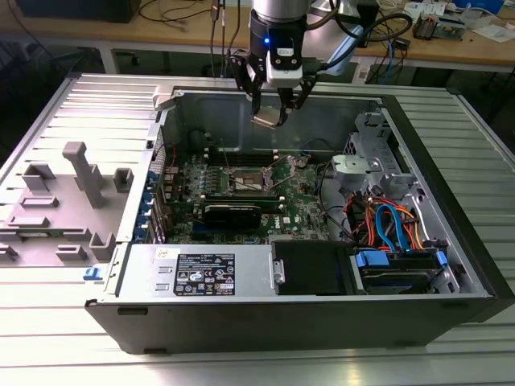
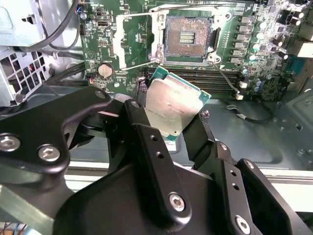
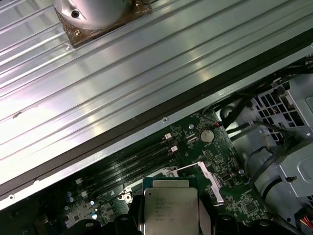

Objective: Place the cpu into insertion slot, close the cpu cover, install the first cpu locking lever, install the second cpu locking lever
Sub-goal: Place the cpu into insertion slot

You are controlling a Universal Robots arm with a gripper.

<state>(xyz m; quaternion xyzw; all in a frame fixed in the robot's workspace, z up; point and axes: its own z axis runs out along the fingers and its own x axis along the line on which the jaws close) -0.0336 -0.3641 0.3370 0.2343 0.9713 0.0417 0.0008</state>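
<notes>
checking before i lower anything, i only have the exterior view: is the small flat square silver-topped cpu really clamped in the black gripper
observer: yes. In the second wrist view the gripper is shut on the small flat square cpu, with a black finger against each of two opposite edges.
operator: is the socket free
observer: The square dark insertion slot with the gold-brown centre is bare, and nothing is seated in it.
operator: is the chip level
observer: No. In the second wrist view it sits tilted, with its silver-grey metal top facing that camera and a green edge showing.
</notes>
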